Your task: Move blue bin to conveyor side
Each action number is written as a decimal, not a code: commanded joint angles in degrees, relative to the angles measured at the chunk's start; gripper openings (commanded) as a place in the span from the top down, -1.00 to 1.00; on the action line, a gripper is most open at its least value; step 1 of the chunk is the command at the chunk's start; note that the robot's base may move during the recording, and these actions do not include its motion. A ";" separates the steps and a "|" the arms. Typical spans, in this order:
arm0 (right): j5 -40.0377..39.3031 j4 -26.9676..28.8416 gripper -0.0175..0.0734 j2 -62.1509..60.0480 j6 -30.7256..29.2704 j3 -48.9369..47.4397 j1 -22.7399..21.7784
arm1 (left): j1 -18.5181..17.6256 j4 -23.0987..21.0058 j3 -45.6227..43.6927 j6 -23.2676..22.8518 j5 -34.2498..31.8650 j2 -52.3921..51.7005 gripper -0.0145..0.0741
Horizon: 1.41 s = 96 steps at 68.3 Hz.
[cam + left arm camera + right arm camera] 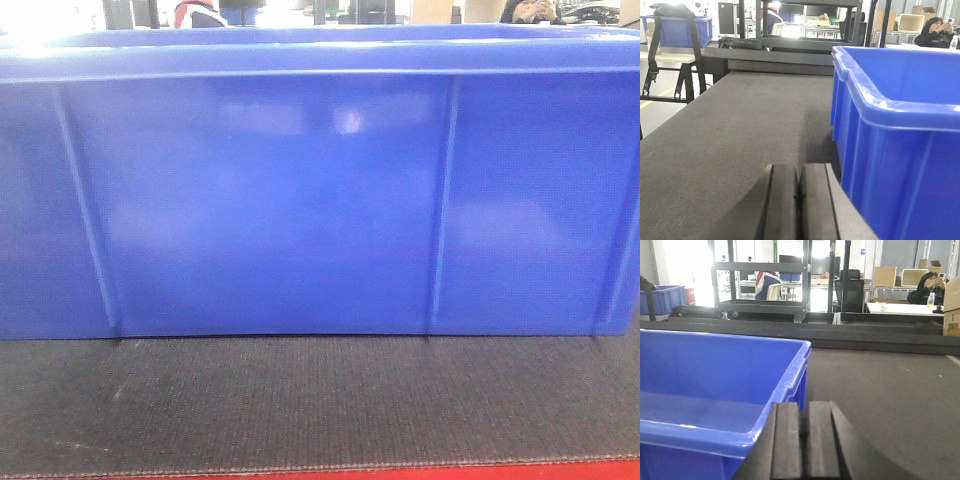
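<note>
- Standing upright on the dark grey belt (320, 400), the blue bin (300, 200) fills the front view from edge to edge, wider than the picture.
- Showing a smooth glossy side wall with slim upright ribs and a thick rim along the top.
- Resting with its bottom edge flat on the belt, a thin strip of red frame (560, 470) just in front at the lower edge of the picture.
- Seen from the left wrist: same bin on the right of the view, its corner and rim near the left claw (800, 200), which sits just beside the bin wall, not touching it as far as can be told.
- Left claw: pads pressed together, nothing between them.
- Seen from the right wrist: bin on the left, open top and bare inside in view, right claw (804, 440) near its corner.
- Right claw: pads together too, holding nothing.
- Farther off: another blue bin (677, 30) on a side table, a black metal rack (765, 285), cardboard boxes (885, 276), a seated person (927, 287).
</note>
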 commanded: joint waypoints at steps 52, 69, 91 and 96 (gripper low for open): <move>-1.55 -2.72 0.81 -0.39 -0.38 0.49 -1.35 | 0.07 -0.42 0.01 0.02 -1.22 -0.33 0.73; -5.88 3.32 0.81 -0.49 -0.52 7.21 -14.89 | 0.07 -0.42 0.01 0.02 -1.22 -0.33 0.73; -15.50 14.34 0.81 -3.70 -9.21 20.48 -16.67 | 0.07 -0.42 0.01 0.02 -1.22 -0.33 0.73; -15.49 14.34 0.81 -3.70 -11.43 20.48 -16.67 | 0.07 -0.42 0.01 0.02 -1.22 -0.33 0.73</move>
